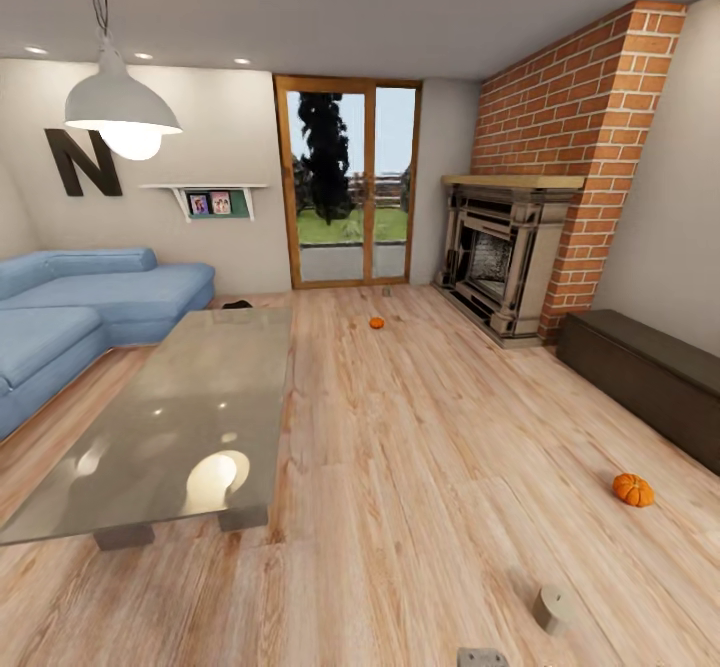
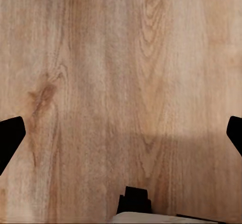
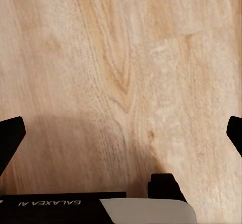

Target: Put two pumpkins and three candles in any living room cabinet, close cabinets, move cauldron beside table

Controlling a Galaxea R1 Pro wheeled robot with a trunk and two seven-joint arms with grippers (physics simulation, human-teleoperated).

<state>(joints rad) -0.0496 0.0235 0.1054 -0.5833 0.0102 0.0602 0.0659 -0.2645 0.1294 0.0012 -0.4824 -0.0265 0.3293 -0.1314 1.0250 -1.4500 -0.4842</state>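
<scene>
Floor (image 1: 420, 447) wide open between table (image 1: 170, 417) and cabinet (image 1: 650, 372). Near pumpkin (image 1: 633, 489) just off cabinet front, far pumpkin (image 1: 376, 323) mid-room, candle (image 1: 552, 607) close. Left gripper (image 2: 121, 133) and right gripper (image 3: 121, 133) fingers spread, empty.

- The cabinet (image 1: 650, 372) is cut off by the right edge of the head view, so its full length is unseen.
- A part of the robot is clipped by the bottom edge; just its top shows.
- The blue sofa (image 1: 60, 317) runs off the left edge.
- A small dark thing (image 1: 237, 304) beyond the table (image 1: 160, 427) is partly hidden and too small to name.
- A tiny grey object (image 1: 386, 292) near the glass door (image 1: 350, 182) is too small to tell.
- In each wrist view, the fingertips (image 2: 10, 138) (image 3: 10, 141) are cut by the side edges.
</scene>
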